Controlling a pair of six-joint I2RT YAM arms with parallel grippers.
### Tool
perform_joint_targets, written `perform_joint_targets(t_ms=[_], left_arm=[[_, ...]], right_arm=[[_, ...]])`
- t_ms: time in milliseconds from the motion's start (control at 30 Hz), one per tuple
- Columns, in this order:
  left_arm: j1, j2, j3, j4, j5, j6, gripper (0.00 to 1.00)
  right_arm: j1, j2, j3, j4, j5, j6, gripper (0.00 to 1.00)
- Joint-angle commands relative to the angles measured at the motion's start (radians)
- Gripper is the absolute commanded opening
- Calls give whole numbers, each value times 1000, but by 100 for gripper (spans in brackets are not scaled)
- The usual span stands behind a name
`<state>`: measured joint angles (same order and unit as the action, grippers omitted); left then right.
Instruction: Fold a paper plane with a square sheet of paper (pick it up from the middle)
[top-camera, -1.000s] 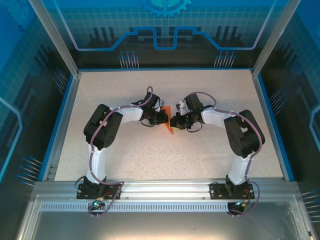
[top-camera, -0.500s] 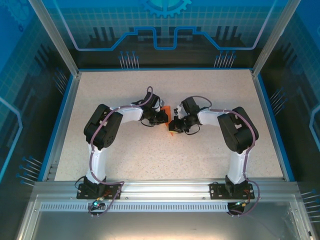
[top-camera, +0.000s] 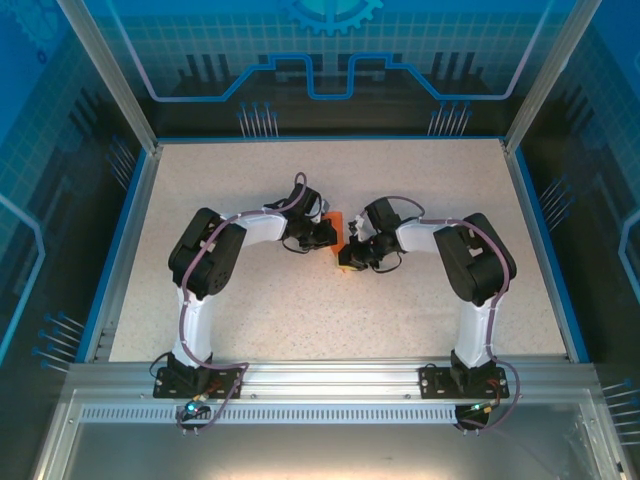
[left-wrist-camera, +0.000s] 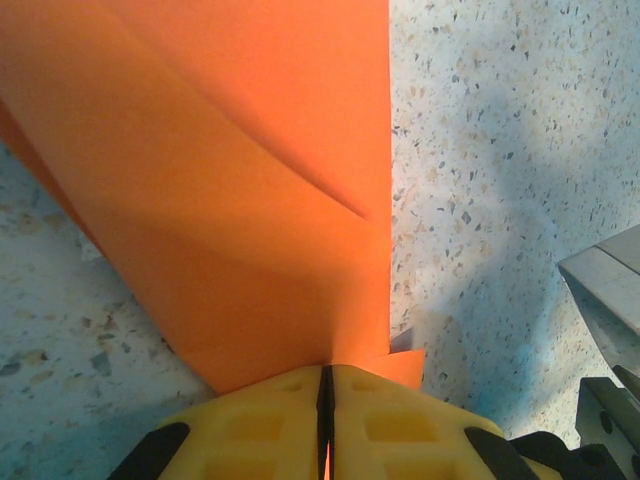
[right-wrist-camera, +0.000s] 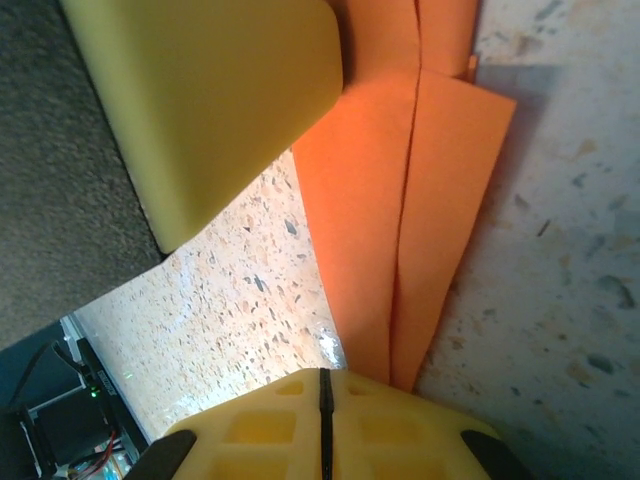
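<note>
- The orange paper (top-camera: 338, 238) sits in the middle of the table (top-camera: 260, 310), between the two arms. It is already folded into a long, thin shape with creases in it.
- The left gripper (top-camera: 324, 232) comes in from the left. Its yellow fingers (left-wrist-camera: 260, 420) are squeezed shut with one end of the paper pinched between them. I think it holds the paper so the paper cannot slide away.
- The right gripper (top-camera: 350, 256) comes in from the right, a bit nearer. Its fingers (right-wrist-camera: 400, 430) are also closed tight. The other end of the paper runs right up to them, just beside the line where they meet. I cannot tell if they pinch the paper or only press on it.
- One yellow finger of the left gripper shows on the far side of the right wrist view, touching the paper.
- I think both arms sit so close together because one keeps the paper steady while the other makes or flattens a fold.
</note>
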<state>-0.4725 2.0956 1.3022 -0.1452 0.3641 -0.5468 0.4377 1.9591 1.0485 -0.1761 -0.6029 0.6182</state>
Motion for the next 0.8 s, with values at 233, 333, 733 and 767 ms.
perform_joint_targets(t_ms=[233,333,733,767], left_arm=[[-5,73,-2,-93,-60,17,13],[-6,73,-1,-94,-60,15,13],[-6,68,14,-101,-57,9,13],[-5,67,15,-102,-56,8,13]], right_arm=[[-13,-89,-88,-249,12,-83,9],[-23,-181,-94,-208,-1,-77,10],[20,-40,103,-143,57,-45,12],[24,-20,111,-140,56,-43,12]])
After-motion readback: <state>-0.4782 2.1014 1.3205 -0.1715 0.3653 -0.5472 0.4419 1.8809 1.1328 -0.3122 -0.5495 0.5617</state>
